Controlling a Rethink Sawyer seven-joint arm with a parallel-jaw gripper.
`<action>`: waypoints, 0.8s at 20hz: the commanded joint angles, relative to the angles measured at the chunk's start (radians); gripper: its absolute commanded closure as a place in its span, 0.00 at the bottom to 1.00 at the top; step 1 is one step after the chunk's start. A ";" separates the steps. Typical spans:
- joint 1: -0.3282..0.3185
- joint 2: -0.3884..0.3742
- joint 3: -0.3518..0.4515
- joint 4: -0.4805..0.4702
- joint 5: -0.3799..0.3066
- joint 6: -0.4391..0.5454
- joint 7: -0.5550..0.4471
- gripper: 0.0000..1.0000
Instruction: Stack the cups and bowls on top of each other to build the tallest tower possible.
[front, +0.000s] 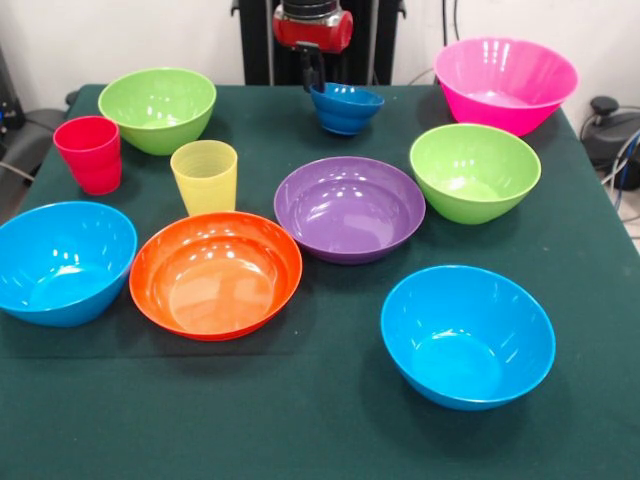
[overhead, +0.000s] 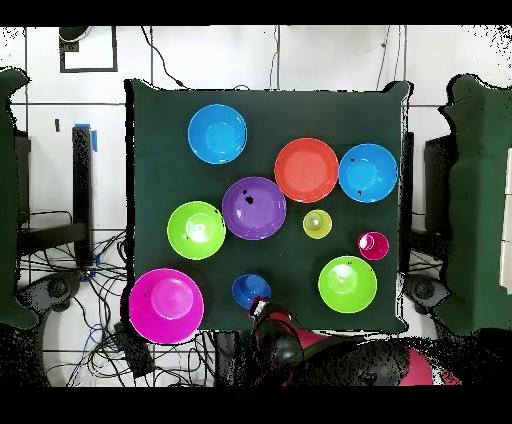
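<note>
Green cloth covers the worktop (front: 330, 420), and on my front feed I see the black end effector (front: 314, 72) at twelve o'clock, clamped on the rim of the small dark blue glossy plastic bowl (front: 345, 108), which sits tilted.

Around the purple glossy plastic bowl (front: 349, 208) at centre stand, some rim to rim, the big pink bowl (front: 505, 82) at two o'clock, lime green bowls (front: 475, 170) (front: 157, 108) at three and ten, light blue bowls (front: 467, 335) (front: 62, 262) at five and eight, the orange bowl (front: 216, 274) at seven, and the ridged translucent yellow tumbler (front: 205, 177) and red tumbler (front: 90, 153) at nine.
</note>
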 joint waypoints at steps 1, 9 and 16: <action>0.014 0.008 0.061 -0.172 -0.001 0.094 0.058 1.00; 0.032 0.005 0.040 -0.207 -0.007 0.107 0.038 1.00; 0.025 0.000 0.042 -0.217 -0.013 0.125 0.037 1.00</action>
